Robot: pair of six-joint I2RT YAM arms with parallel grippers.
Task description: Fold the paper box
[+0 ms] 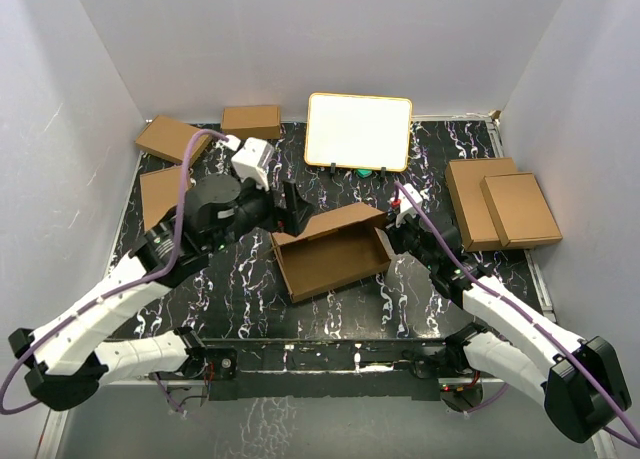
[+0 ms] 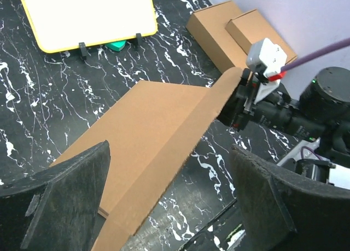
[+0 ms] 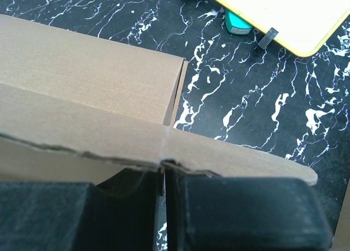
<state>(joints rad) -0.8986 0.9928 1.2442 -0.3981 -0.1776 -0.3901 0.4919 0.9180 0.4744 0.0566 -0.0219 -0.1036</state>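
Right claw (image 3: 165,171) is pressed together on the thin edge of a flap of the paper box (image 3: 82,70), its black fingers (image 3: 246,212) meeting just under the rough cardboard rim. Left claw (image 2: 169,152) stands spread wide, a dark pad (image 2: 60,196) on either side of the box's long raised flap; whether the pads touch the flap cannot be told.

From above, the box lies in the middle of the black, white-veined table (image 1: 330,304) as a partly folded open tray with its walls up. The left claw is at its far left corner and the right claw at its far right corner.

Farther back a white board (image 1: 358,129) with a tan frame stands upright, with a small teal object (image 1: 362,170) at its foot. On the right, a smaller flat brown box (image 1: 520,209) rests on a larger one (image 1: 470,204). Three more brown boxes (image 1: 172,137) lie at the far left.
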